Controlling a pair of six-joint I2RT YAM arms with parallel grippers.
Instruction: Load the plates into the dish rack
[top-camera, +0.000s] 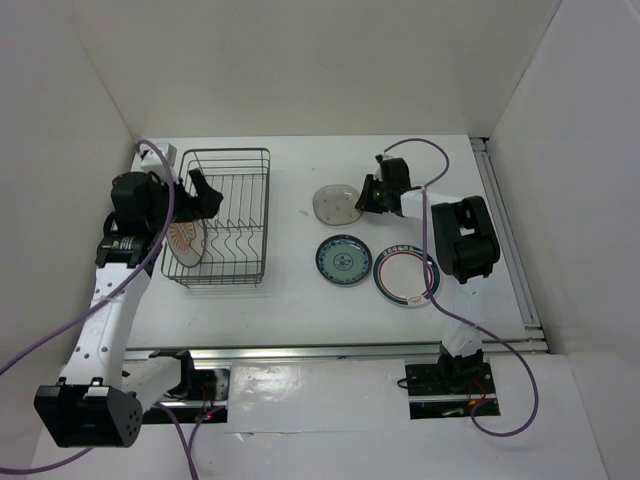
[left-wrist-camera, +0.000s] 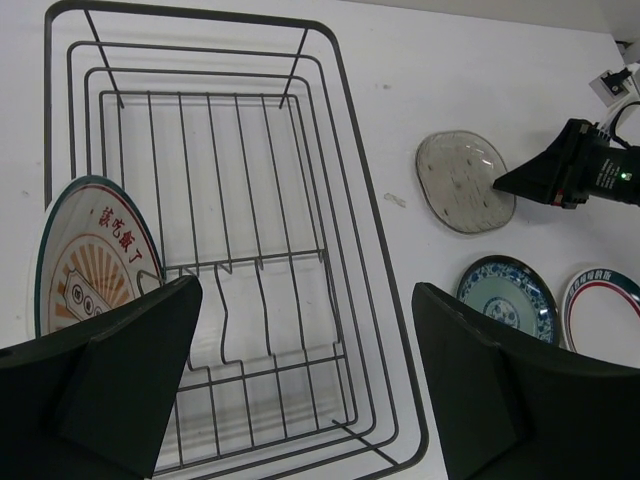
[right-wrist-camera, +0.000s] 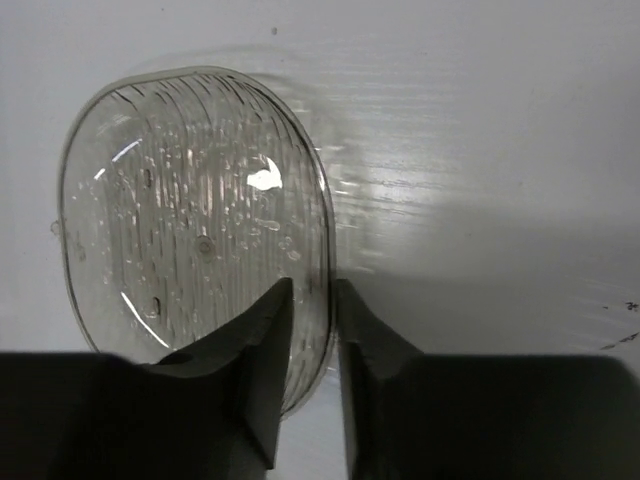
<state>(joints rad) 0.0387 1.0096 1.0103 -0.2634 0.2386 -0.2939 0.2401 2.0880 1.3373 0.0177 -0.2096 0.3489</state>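
Between my right gripper's (right-wrist-camera: 312, 290) closing fingers is the grey plate's (right-wrist-camera: 190, 200) rim, flat on the table (top-camera: 300, 290) beside the dish rack (top-camera: 268, 210), while my left gripper (left-wrist-camera: 308, 290) hangs wide open over that rack.

A white table (top-camera: 290, 300) fills the centre of the top view, enclosed by white walls (top-camera: 300, 60). Aluminium rails (top-camera: 510, 250) border its right and lower edges. A small white scrap (left-wrist-camera: 397, 200) lies on it, mid-frame in the left wrist view.

White links and black joints form both arms (top-camera: 105, 320); the left hand (left-wrist-camera: 307, 288) and right hand (right-wrist-camera: 315, 285) are black, with purple cables (top-camera: 415, 141).
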